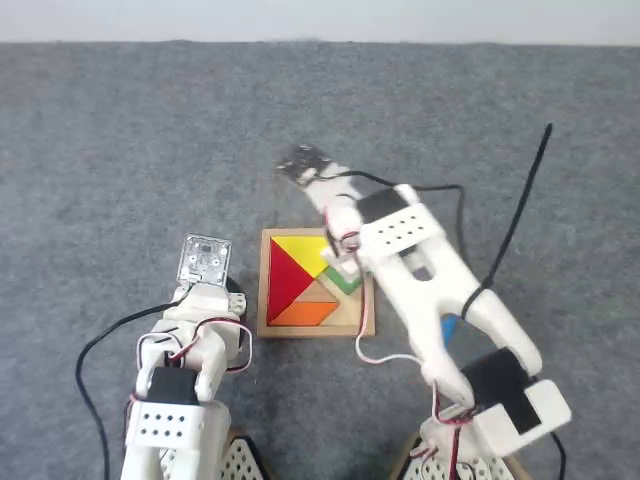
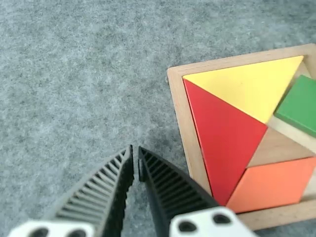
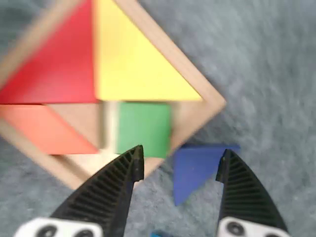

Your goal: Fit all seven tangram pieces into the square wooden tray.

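The square wooden tray point(image 1: 266, 290) lies mid-table on the grey mat. It holds a yellow triangle point(image 1: 300, 250), a red triangle point(image 1: 284, 280), an orange piece point(image 1: 305, 313) and a green square point(image 1: 346, 281). My right arm point(image 1: 420, 270) stretches over the tray's right side. My right gripper point(image 3: 181, 155) is open, with the green square point(image 3: 144, 128) in front of it. A dark blue triangle point(image 3: 195, 165) lies on the mat between its fingers, just outside the tray rim point(image 3: 207, 96). My left gripper point(image 2: 134, 150) is shut and empty over the mat, left of the tray point(image 2: 180, 113).
Bare wood point(image 2: 276, 145) shows in the tray between the red, orange and green pieces. A bit of light blue point(image 1: 450, 325) peeks out from under the right arm. Cables run from both arms across the mat on either side of the tray. My left arm point(image 1: 190, 350) stands at the front left.
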